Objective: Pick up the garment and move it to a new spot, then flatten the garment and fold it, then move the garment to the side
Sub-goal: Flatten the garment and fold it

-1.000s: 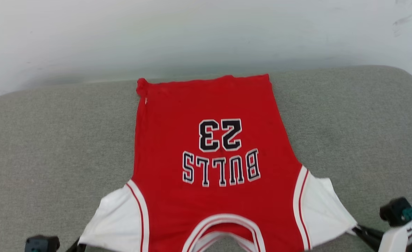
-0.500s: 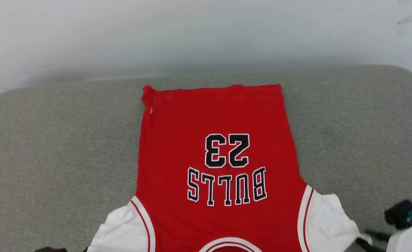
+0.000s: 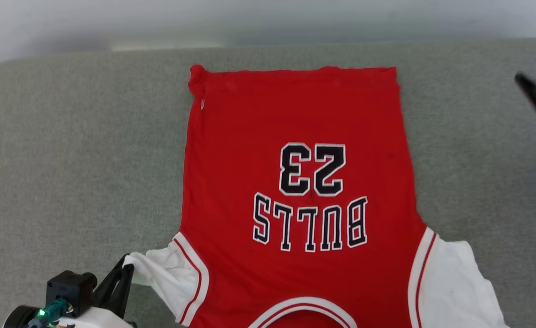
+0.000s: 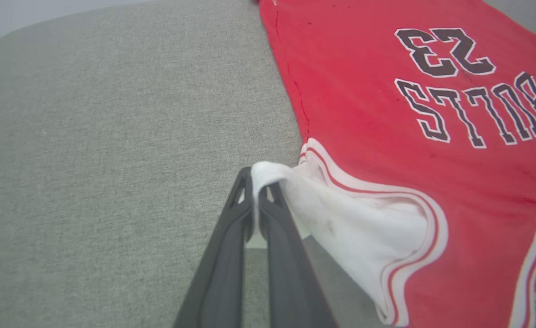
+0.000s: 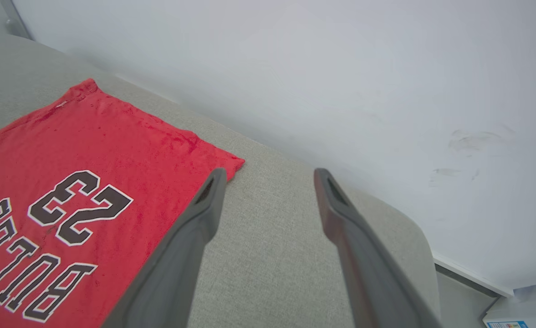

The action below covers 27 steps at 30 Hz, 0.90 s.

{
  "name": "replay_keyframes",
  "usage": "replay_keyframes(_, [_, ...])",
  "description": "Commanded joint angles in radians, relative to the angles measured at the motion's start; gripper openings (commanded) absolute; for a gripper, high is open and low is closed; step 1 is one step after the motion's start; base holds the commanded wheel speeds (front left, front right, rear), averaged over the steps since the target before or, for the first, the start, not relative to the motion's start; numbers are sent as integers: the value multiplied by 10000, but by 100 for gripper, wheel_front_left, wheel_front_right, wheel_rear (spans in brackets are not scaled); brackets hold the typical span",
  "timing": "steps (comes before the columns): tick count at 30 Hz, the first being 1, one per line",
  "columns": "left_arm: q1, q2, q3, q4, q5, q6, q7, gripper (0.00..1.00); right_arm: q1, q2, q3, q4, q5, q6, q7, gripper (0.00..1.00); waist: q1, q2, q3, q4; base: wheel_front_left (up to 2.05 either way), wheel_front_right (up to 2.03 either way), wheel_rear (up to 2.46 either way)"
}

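Comparing this moment with the second before it, we record one change of consequence: the right gripper (image 5: 270, 175) has let go of the right sleeve (image 3: 450, 282). It was clamped on that sleeve's tip, toward the near edge of the cushion (image 3: 67, 136) on the right. Its fingers (image 5: 195, 218) now stand spread wide with nothing between them, raised clear and pointing over bare cushion just beside the far right corner of the hem (image 3: 295, 70), toward the wall (image 5: 340, 68). The released sleeve lies flat on the cushion. The left gripper (image 4: 255, 182) is unchanged: its fingers are pressed together on the tip of the left sleeve (image 4: 340, 218), which is drawn out toward the cushion's near left and sits slightly lifted and creased. The garment (image 3: 295, 114) lies print side up about the middle of the cushion, hem close to the far edge, collar (image 3: 302, 307) toward the near edge, its body smooth apart from a small bunch at the far left hem corner. The head view has also shifted, which we put down to the camera, not the garment. Our judgement: the relocation is done and the flattening nearly so. With one side freed, the left release seems due next, then the fold. Risk noted: the pinched left sleeve may settle creased.
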<state>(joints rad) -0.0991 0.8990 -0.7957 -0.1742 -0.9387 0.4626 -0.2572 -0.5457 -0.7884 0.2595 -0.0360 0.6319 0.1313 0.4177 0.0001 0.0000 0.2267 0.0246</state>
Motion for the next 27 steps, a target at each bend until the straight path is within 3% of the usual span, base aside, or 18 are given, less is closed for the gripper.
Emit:
replay_keyframes(1, [-226, -74, 90, -95, 149, 38, -40, 0, -586, 102, -2, 50, -55, -9, 318, 100, -1, 0, 691, 351, 0, 0, 0])
replay_keyframes(2, [-513, -193, 128, -238, 407, -15, -49, 0, -2065, 143, 480, 338, 54, -9, 1553, 100, -1, 0, 1310, 682, 0, 0, 0])
replay_keyframes(5, [-860, -363, 138, -279, 668, -94, -60, 0, -3640, 154, 1226, 889, 149, -9, 2857, 100, -1, 0, 1880, 1013, 0, 0, 0])
replay_keyframes(11, [-1471, -802, 146, -266, 1138, -273, -77, 0, -6119, 302, 2611, 2318, 716, -9, 5910, 100, -1, 0, 2851, 1579, 0, 0, 0])
replay_keyframes(15, [-1875, -1072, 156, -287, 1458, -440, -83, 0, -7312, 719, 2778, 3524, 581, -9, 7605, 100, -1, 0, 3468, 1961, 0, 0, 0])
replay_keyframes(20, [-2242, -1400, 234, -343, 1774, -552, -92, 0, -7929, 1381, 2302, 4797, -86, -9, 8459, 100, -1, 0, 4157, 2357, 0, 0, 0])
replay_keyframes(27, [-2425, -1716, 333, -336, 2153, -671, -73, 0, -7203, 2043, 1623, 5726, -722, -6, 8384, 100, -1, 0, 4696, 2657, 0, 0, 0])
